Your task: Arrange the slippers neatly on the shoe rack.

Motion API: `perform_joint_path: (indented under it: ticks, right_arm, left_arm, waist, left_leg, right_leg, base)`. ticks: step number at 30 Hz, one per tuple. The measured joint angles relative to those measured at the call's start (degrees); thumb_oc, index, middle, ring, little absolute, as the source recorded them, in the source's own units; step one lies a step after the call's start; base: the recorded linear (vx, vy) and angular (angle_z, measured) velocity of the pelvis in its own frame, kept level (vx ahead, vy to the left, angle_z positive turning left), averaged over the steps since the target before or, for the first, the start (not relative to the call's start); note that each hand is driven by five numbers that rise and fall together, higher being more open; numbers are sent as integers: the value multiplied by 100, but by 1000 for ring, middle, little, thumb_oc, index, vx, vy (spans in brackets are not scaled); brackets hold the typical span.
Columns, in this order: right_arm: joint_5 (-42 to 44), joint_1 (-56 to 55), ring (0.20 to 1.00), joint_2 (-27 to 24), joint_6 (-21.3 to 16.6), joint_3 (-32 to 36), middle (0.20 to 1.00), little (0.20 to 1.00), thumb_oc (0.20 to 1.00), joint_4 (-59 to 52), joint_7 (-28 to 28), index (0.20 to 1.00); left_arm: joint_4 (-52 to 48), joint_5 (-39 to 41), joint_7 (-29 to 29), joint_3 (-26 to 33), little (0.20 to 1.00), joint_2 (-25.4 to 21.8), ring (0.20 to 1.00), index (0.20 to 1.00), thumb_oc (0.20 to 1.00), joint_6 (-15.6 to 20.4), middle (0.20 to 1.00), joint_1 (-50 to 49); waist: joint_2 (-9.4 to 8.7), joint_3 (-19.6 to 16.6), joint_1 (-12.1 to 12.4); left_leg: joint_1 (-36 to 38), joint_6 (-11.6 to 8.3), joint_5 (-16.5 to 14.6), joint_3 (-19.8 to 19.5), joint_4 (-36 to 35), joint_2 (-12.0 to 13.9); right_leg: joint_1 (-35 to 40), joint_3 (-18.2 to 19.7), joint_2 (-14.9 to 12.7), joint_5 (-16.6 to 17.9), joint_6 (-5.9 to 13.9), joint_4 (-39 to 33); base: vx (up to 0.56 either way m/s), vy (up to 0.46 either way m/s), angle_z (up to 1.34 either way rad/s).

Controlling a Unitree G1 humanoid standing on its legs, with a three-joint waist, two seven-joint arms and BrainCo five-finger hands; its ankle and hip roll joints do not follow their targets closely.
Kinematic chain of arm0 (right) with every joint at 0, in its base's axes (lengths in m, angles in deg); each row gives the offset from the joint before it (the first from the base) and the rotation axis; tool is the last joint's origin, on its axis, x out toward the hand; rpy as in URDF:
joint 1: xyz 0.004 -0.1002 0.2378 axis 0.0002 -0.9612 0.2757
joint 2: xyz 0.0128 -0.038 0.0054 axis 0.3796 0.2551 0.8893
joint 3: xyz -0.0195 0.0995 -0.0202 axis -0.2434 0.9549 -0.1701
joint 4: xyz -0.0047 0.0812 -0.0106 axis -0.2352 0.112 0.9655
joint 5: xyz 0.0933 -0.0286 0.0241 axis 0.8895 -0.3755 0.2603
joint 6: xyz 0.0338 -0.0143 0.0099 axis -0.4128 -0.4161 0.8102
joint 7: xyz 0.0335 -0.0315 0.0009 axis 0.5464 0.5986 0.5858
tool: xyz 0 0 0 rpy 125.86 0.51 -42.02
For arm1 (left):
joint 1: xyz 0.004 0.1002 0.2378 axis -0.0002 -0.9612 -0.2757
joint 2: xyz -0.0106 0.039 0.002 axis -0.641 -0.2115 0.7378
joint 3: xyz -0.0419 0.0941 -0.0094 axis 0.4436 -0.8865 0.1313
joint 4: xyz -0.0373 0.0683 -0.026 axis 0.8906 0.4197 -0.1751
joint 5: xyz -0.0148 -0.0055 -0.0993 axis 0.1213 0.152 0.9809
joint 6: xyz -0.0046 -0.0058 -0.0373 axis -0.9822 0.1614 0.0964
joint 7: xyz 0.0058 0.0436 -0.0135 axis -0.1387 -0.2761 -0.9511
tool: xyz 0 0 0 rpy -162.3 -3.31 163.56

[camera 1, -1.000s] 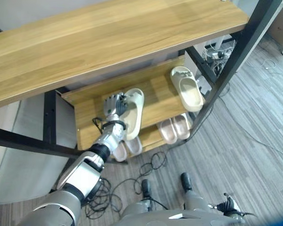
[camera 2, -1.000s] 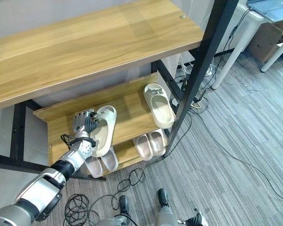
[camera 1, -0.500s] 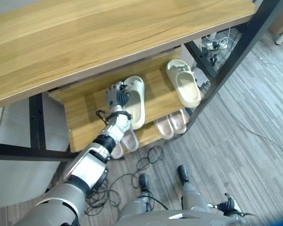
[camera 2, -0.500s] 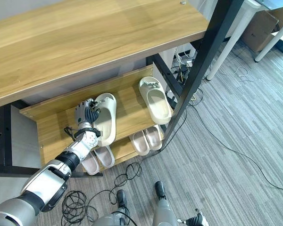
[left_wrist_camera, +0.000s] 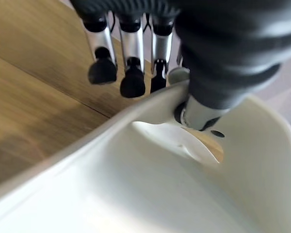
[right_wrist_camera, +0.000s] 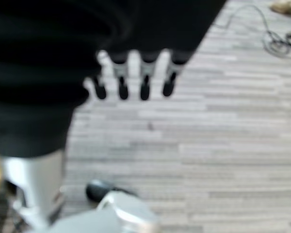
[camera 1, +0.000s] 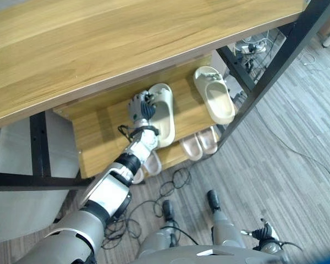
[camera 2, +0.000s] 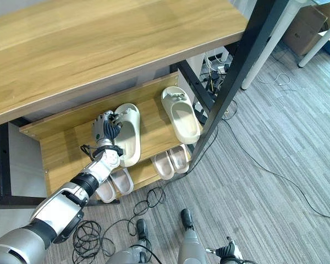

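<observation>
A cream slipper lies on the middle wooden shelf of the shoe rack. My left hand is at its left side. In the left wrist view the thumb presses inside the slipper's rim, with the fingers curled outside it, so the hand is shut on the rim. The second cream slipper lies sole down to the right, a gap apart. My right hand hangs over the floor with straight fingers.
The wide top shelf overhangs the middle one. A pink pair and a second pale pair sit on the bottom shelf. A black rack post stands at the right, with grey carpet floor beyond.
My left hand has carried the cream slipper a little to the right and further back on the shelf, closer to the second slipper. The camera has shifted slightly.
</observation>
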Motion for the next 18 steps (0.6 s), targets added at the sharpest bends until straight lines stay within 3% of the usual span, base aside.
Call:
perform_joint_path:
  ticks: [18]
  right_arm:
    - [67,242,1000,-6,35,-48,1000,1000,1000,17,0,1000]
  left_arm:
    - [7,232,24,-1,200,210,200,200,200,4,200,153]
  waist:
    - [117,110,-20]
  left_leg:
    - [13,0,0,65,0,-1]
  right_leg:
    - [-14,59,1,18,5,0]
  base:
    - [2,-7,0]
